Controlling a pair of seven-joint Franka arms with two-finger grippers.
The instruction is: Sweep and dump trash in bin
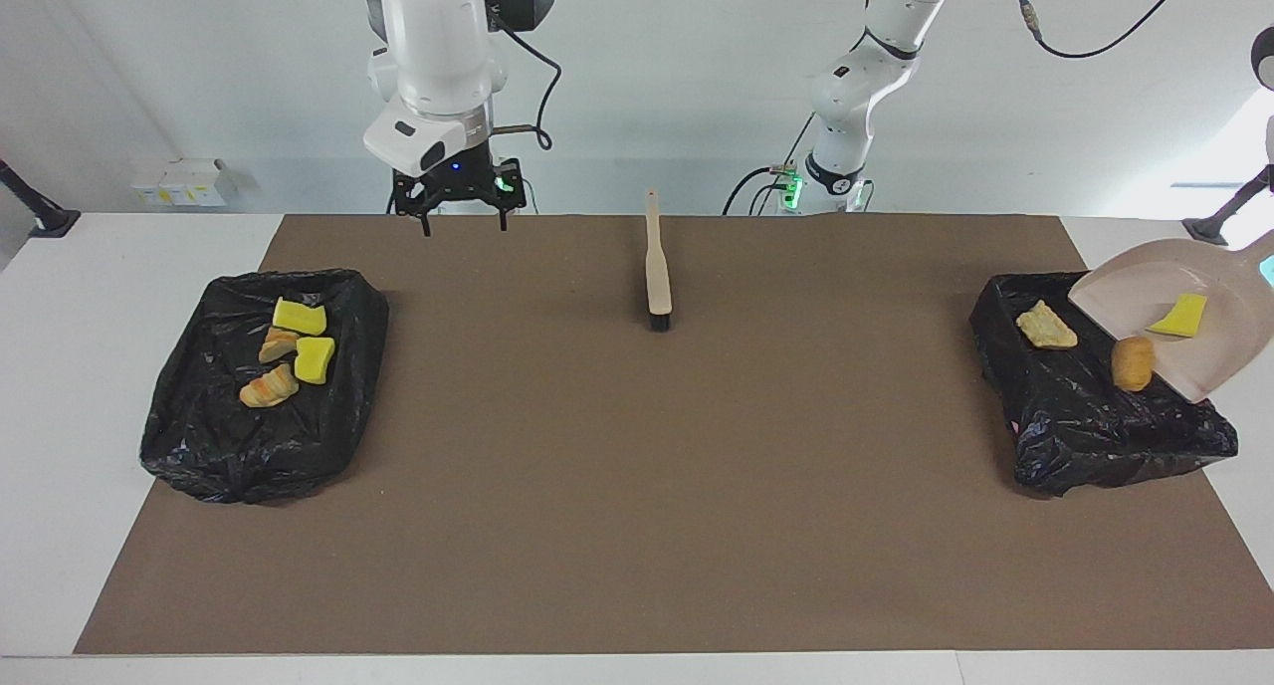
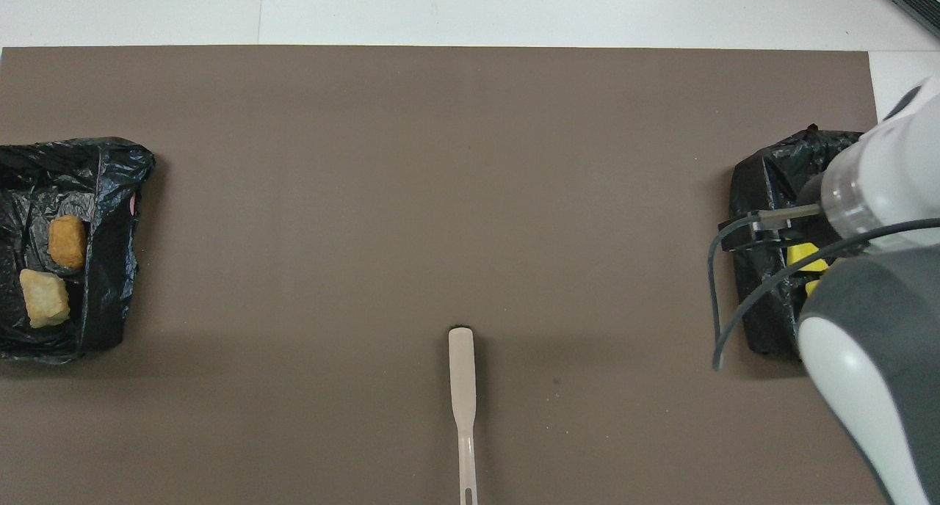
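The beige dustpan (image 1: 1165,312) hangs tilted over the black-bagged bin (image 1: 1095,416) at the left arm's end. A yellow sponge chunk (image 1: 1179,317) lies in the pan. An orange bread piece (image 1: 1133,362) sits at the pan's lip over the bin, and a pale piece (image 1: 1045,326) lies in the bin. Whatever holds the pan is past the picture's edge; my left gripper does not show. My right gripper (image 1: 464,217) is open and empty high up by the inner side of the right arm's bin. The beige brush (image 1: 657,267) lies on the mat between the bins, handle toward the robots.
A second black-bagged bin (image 1: 179,436) at the right arm's end holds two yellow sponge chunks (image 1: 299,317) and two orange bread pieces (image 1: 269,388). In the overhead view the right arm (image 2: 874,329) covers most of that bin. The brown mat (image 1: 637,486) covers the table.
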